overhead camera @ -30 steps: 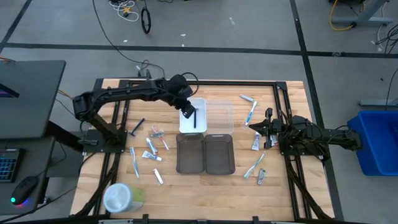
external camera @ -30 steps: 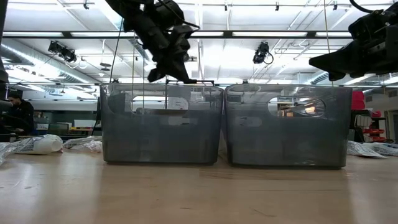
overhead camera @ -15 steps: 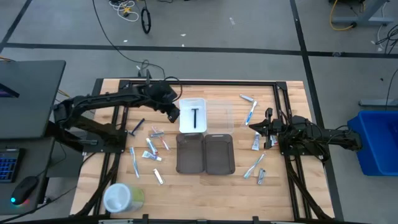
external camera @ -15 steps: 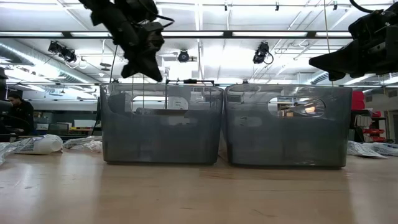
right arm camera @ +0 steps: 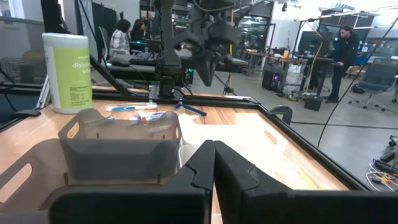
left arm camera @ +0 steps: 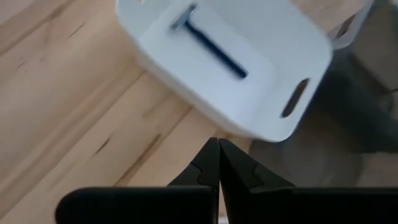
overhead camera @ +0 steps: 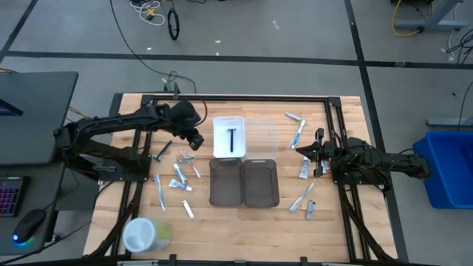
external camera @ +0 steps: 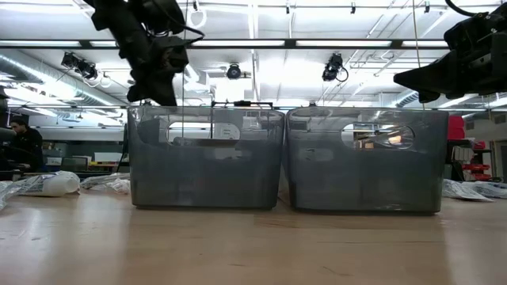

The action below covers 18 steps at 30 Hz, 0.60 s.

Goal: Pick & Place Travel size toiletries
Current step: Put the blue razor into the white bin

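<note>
A thin black razor (overhead camera: 232, 140) lies flat in the white tray (overhead camera: 219, 125), also seen in the left wrist view as the razor (left arm camera: 208, 41). My left gripper (overhead camera: 195, 140) hangs shut and empty just left of that tray, above the table. More travel size toiletries lie loose on the wood: small tubes and toothbrushes at the left (overhead camera: 182, 173) and at the right (overhead camera: 298, 134). My right gripper (overhead camera: 298, 149) waits shut at the right, level, with nothing in it.
Two grey trays (overhead camera: 225, 182) (overhead camera: 260, 182) stand side by side in front of the white tray, with a clear tray (overhead camera: 263, 131) behind the right one. A round white-and-green container (overhead camera: 144, 235) stands at the near left corner. People show in the room beyond the table.
My left gripper has drawn back from over the white tray toward the table's left edge, sinking a little and staying shut. The black razor has stayed lying in the white tray.
</note>
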Motion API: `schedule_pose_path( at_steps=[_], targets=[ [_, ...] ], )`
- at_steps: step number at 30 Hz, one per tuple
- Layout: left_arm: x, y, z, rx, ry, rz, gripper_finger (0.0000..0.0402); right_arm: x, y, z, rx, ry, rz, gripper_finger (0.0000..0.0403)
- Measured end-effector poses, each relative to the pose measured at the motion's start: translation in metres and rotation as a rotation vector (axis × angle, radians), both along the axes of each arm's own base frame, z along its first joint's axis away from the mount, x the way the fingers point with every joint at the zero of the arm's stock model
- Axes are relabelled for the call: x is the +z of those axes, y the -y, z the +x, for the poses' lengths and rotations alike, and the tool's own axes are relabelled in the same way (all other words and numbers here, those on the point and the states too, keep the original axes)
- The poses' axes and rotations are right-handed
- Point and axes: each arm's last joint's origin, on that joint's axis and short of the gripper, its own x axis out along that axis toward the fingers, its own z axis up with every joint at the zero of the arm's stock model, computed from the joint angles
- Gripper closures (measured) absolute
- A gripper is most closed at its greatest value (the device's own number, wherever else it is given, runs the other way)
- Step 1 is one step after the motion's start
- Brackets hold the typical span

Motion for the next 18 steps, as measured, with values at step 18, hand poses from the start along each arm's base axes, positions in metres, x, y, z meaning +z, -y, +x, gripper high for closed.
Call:
schedule_pose_path(
  at_steps=[18],
  targets=[
    [-0.01,0.002,-0.019,0.091,-0.228,-0.006,0.0393,0.0,0.0,0.0,0.0,0.0,0.0,0.039]
  ],
)
